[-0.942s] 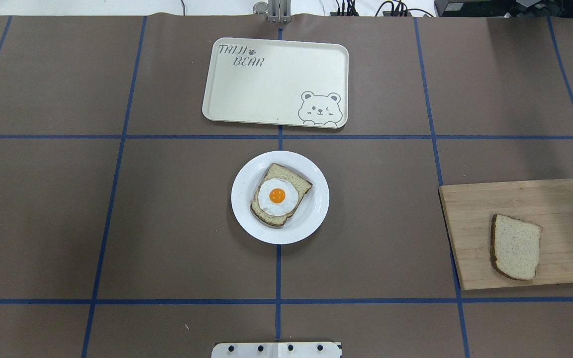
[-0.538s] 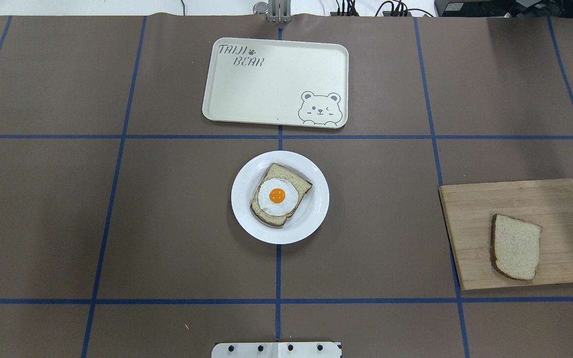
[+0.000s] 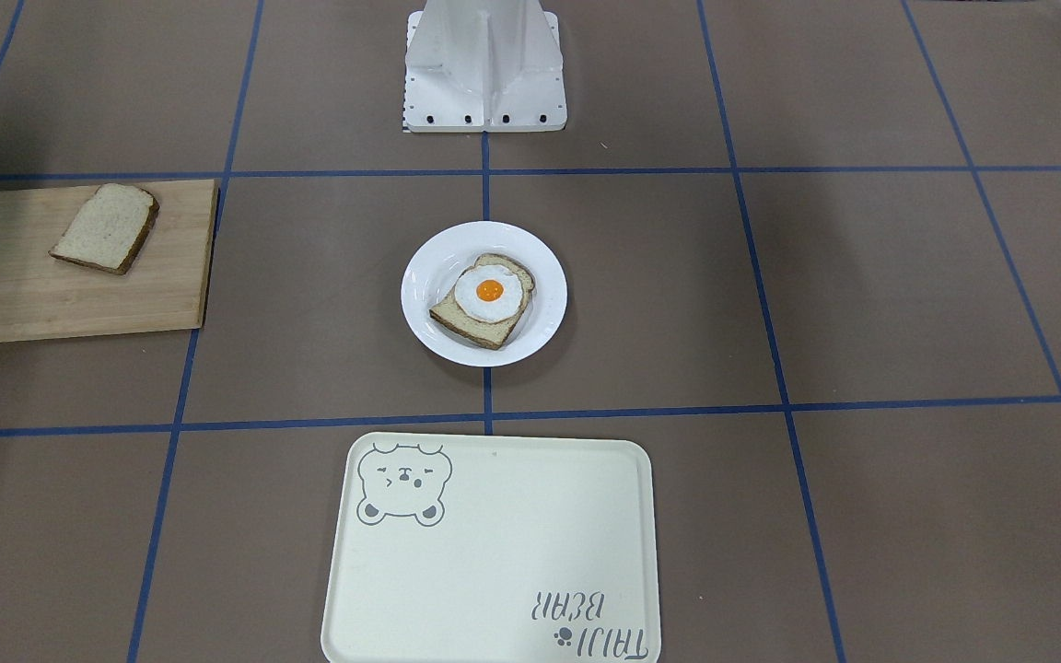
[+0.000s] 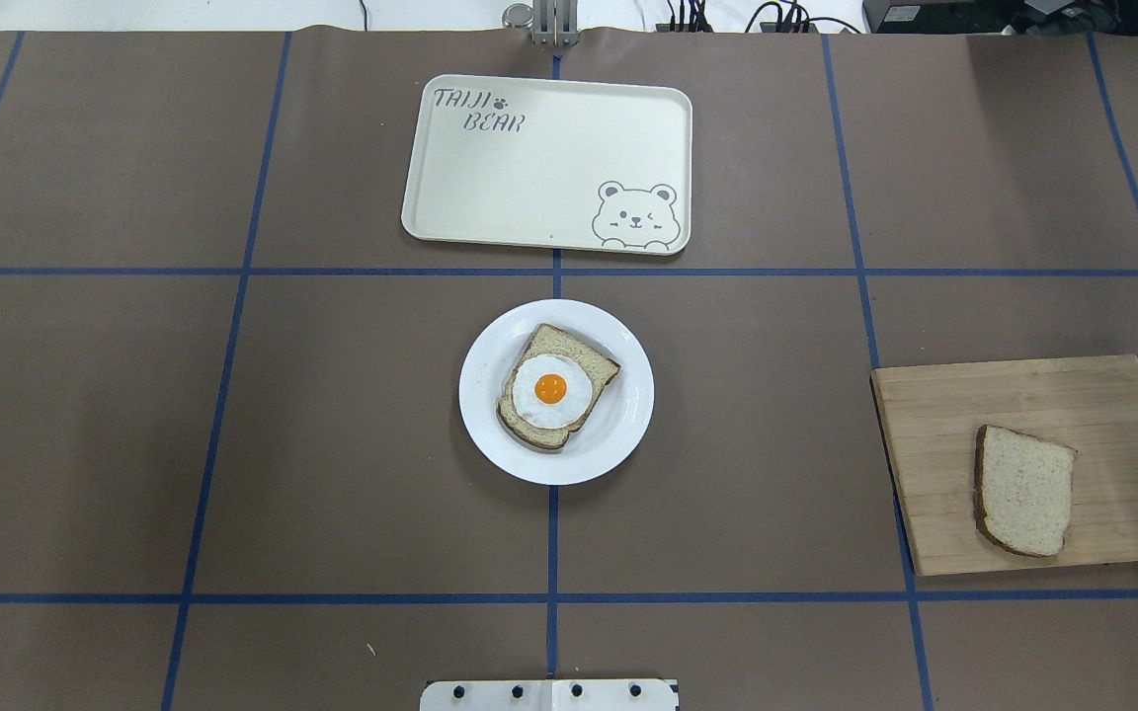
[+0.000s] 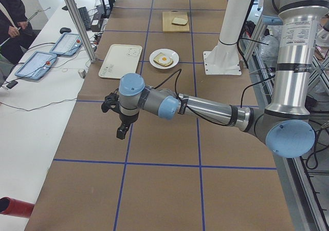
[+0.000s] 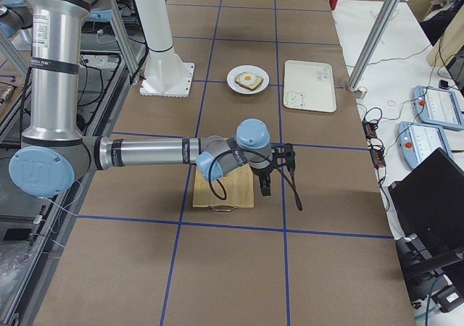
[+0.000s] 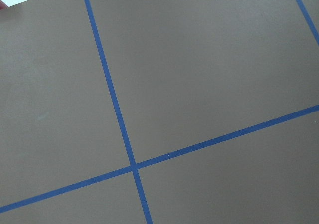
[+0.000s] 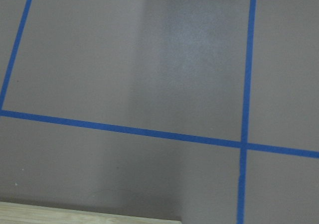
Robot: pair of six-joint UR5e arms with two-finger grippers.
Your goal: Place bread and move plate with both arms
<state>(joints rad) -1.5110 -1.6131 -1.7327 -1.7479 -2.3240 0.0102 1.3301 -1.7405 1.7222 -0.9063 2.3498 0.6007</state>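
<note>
Far left: the left fingers [image 5: 121,133] hang over bare brown bench [image 4: 134,444] above a blue tape line, well apart from everything else. I can only catch them from the side camera, so I honestly can't tell if they're apart or together.

Middle, far side: the cream bear tray [image 4: 490,178], nothing in it. Just nearer than that sits the plate [image 4: 618,415], flat on the bench, holding one slice with a fried egg [image 4: 549,390] on top.

Right: a wooden cutting board [image 4: 974,415] with the bread [image 4: 1021,489] lying flat near its middle, slightly toward the near edge. The right fingers [image 6: 265,188] hover just past the board's far edge, touching nothing, and again I can't tell their state.
</note>
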